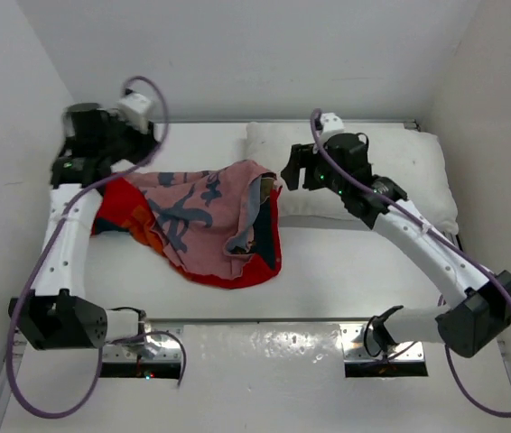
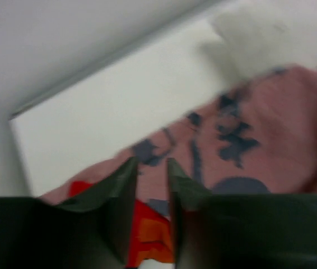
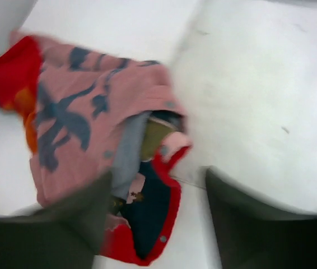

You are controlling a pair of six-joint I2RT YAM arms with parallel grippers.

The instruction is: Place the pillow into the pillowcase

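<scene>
Since the pillowcase (image 1: 192, 216) lies crumpled left of centre on the tabletop (image 1: 346, 271), its mouth gapes right toward the pillow (image 1: 391, 171), whose long axis follows the far edge into the far-right corner; the right tool (image 3: 157, 174), spread wide and empty, hangs over that meeting, nearer the pillow; the left tool (image 2: 150, 165) is high above the pillowcase's left end.
</scene>
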